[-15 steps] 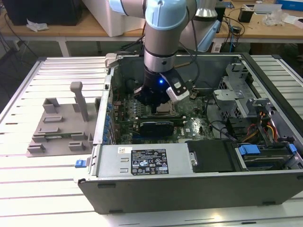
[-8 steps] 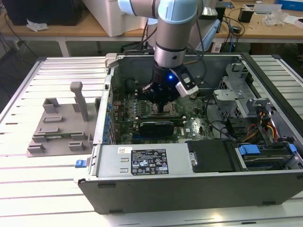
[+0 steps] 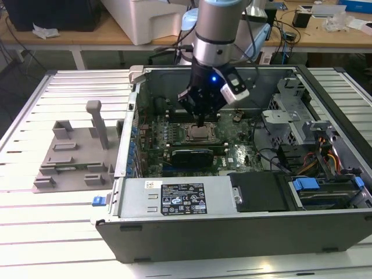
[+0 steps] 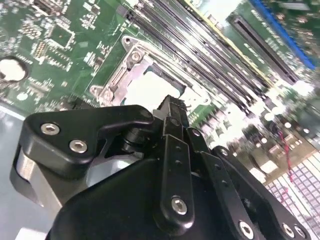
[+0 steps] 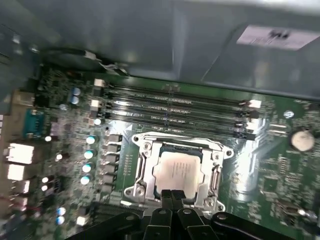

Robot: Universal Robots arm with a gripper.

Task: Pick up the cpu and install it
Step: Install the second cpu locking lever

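Observation:
The cpu [image 3: 201, 133] lies flat inside the silver socket frame [image 3: 187, 138] on the green motherboard, within the open computer case [image 3: 232, 232]. Its silvery top shows in both wrist views [image 5: 177, 170] [image 4: 150, 90]. My gripper [image 3: 200, 122] hangs straight above the socket. The two fingers are pressed together [image 5: 172, 194] over the cpu's near edge, with nothing visible between them. In the second wrist view the gripper [image 4: 172, 104] ends just over the pale chip. I cannot tell whether the tips touch the cpu.
Memory slots [image 5: 175, 107] run beside the socket. A power supply [image 3: 174, 197] and drive cage [image 3: 293, 110] crowd the case around the board. A grey fixture plate [image 3: 72, 157] with upright posts lies on the slatted table at the exterior view's left.

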